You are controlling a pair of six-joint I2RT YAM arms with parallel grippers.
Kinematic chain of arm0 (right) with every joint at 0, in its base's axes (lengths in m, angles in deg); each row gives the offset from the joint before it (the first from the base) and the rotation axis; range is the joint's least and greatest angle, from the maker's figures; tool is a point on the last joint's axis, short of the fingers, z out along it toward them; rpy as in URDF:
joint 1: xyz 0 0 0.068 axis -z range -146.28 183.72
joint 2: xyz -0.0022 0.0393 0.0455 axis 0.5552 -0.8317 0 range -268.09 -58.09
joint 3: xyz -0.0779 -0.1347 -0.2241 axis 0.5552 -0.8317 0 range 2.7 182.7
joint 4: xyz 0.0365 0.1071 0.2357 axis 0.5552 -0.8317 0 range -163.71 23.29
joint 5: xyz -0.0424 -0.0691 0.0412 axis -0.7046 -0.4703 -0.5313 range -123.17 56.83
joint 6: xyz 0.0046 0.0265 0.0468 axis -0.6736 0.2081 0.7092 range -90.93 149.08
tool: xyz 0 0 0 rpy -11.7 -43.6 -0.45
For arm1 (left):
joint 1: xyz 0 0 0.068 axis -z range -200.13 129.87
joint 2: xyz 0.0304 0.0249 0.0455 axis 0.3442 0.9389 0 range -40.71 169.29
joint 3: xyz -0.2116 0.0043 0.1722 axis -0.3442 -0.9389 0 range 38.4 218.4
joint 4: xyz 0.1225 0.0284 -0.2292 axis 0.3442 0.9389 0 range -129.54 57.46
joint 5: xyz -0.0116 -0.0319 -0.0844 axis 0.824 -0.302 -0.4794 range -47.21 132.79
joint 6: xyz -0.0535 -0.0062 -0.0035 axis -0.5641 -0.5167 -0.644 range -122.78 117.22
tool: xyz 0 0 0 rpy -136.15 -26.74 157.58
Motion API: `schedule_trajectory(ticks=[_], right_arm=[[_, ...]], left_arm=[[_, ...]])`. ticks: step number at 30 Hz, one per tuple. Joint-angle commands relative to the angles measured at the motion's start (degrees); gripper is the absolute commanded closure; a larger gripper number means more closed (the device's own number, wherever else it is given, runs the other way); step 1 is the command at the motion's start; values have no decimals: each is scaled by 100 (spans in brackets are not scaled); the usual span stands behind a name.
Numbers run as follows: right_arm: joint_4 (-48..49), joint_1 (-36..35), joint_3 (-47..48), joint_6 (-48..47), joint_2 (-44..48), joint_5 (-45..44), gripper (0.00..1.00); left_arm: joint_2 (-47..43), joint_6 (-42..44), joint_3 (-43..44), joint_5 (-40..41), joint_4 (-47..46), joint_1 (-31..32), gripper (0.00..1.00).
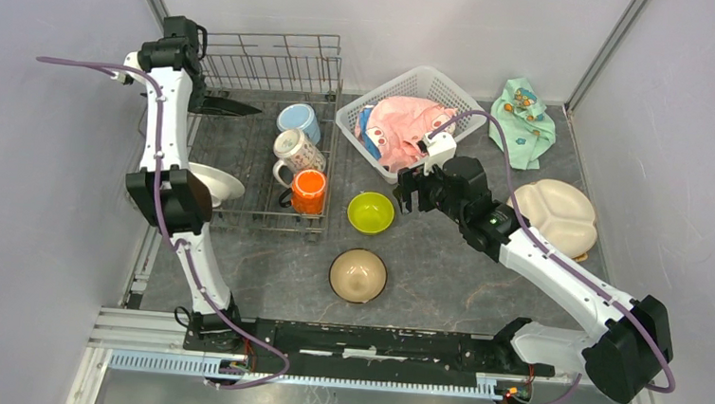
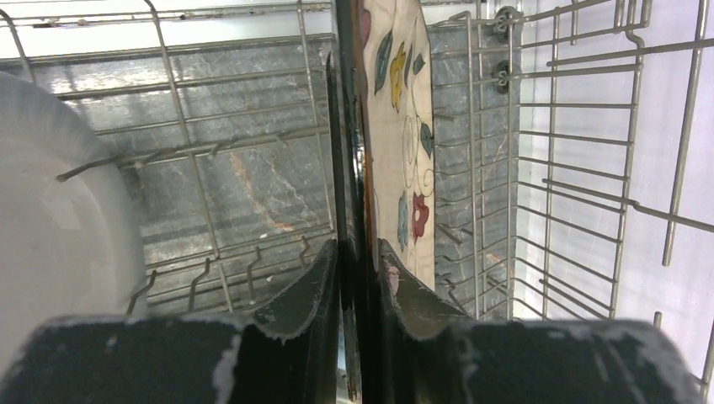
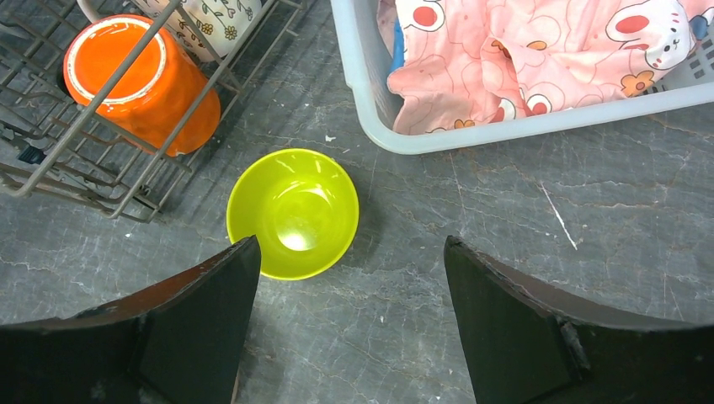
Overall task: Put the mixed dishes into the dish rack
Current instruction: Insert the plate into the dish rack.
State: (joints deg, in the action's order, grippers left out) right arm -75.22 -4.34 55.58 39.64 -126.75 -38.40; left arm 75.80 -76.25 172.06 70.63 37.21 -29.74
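Mugs (image 1: 308, 191) three, bowls (image 1: 370, 212) two; left end effector (image 2: 358, 257) tight on dark plate (image 1: 229, 107), right end effector (image 3: 349, 246) agape.

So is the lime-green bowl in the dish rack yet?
Not yet: the lime-green bowl sits open side up on the table, just outside the dish rack and its wire wall.

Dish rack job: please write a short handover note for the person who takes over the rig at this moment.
Left tool: shut on the dark plate, held on edge in the dish rack's far left corner.
Right tool: open, above the lime-green bowl.
Done: light-blue mug, patterned mug, orange mug and white plate are in the rack.
Left to do: release the dark plate; load the lime-green bowl, tan bowl and cream divided plate from the table.
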Motion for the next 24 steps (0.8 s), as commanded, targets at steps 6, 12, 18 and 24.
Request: schedule_trajectory(ticks=[6, 12, 18, 24], right_arm=[[145, 35, 143, -79, 68, -153, 14], [158, 28, 170, -48, 20, -140, 13], [132, 30, 170, -59, 20, -195, 13], [142, 25, 200, -67, -31, -212, 13]], left_arm=[[19, 368, 393, 127, -1156, -52, 98], [203, 464, 419, -137, -1407, -51, 85], [275, 689, 399, -268, -1768, -55, 57], [259, 787, 261, -485, -2149, -56, 48]])
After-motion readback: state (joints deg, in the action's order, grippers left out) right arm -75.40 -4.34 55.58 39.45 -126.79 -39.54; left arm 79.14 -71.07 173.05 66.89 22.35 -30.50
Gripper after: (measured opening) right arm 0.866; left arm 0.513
